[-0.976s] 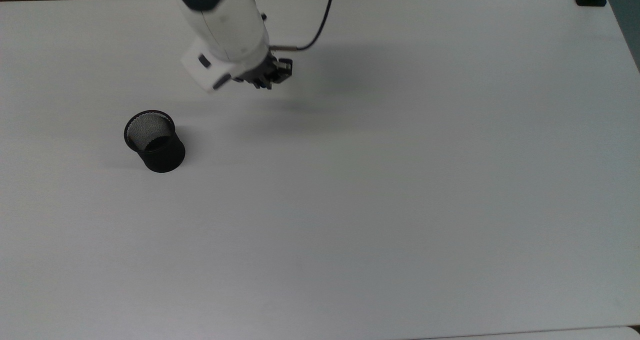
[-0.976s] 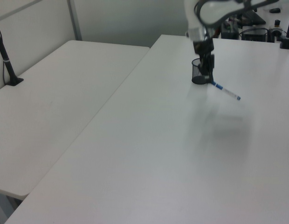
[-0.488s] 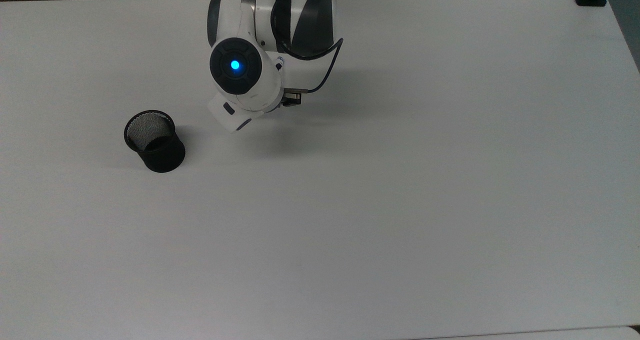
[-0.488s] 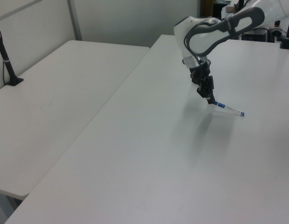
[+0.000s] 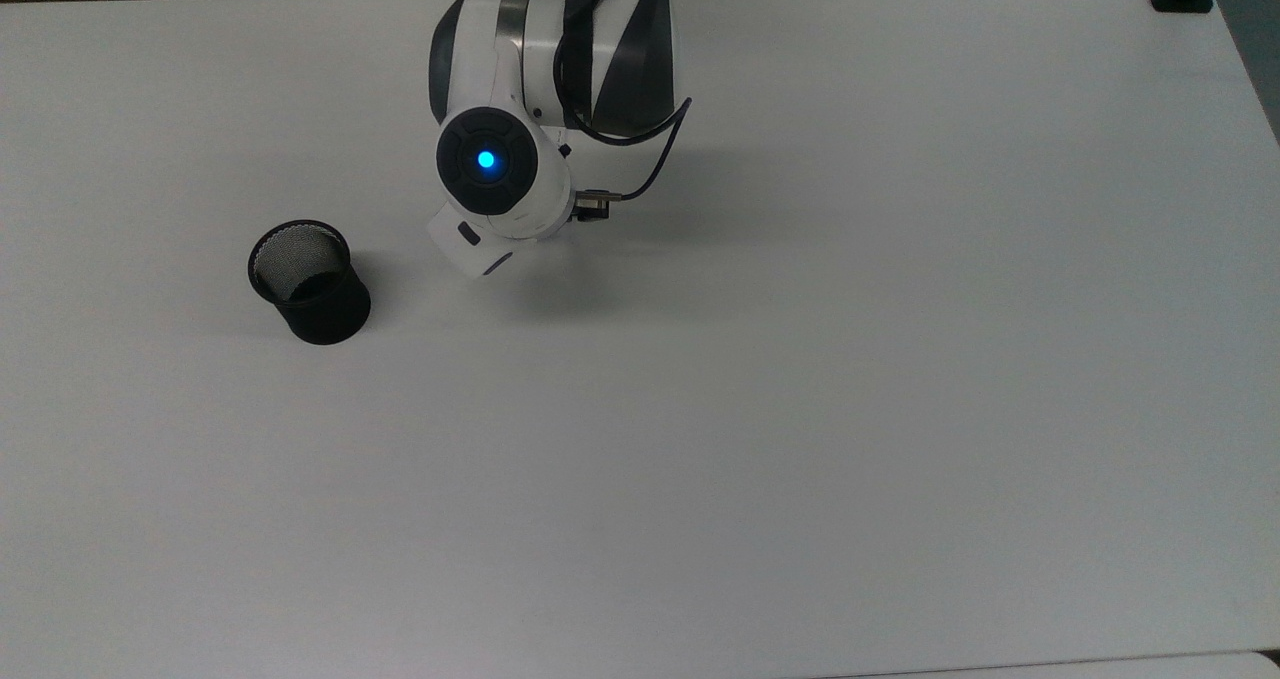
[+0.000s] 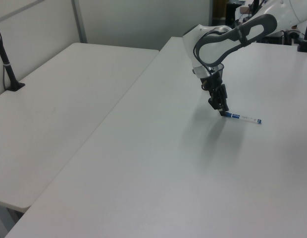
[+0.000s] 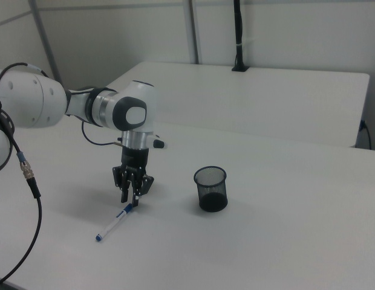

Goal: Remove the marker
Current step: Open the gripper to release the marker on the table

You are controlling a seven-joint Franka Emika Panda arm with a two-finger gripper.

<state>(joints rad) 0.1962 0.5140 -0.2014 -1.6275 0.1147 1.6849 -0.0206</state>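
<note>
Marker (image 7: 118,222) is out of the mesh cup (image 7: 211,188) and lying pretty much flat on the counter (image 5: 800,409), well apart from the cup. In the right view it runs from under the gripper (image 7: 132,192) down toward the right view's lower left, blue cap end up by the fingertips, little blue tail at the far end. Left view has the same thing, marker (image 6: 244,118) stretched out to the left view's right of the gripper (image 6: 222,110).

The fingers are angled down right at the cap end, narrow gap between them, but honestly I can't tell if they're pinching the cap or have just let go. So I'd call this the set-down/release step, basically the tail end of the job.

Next move as I see it: open up fully if not already, then lift straight up so I don't flick the marker and send it rolling
</note>
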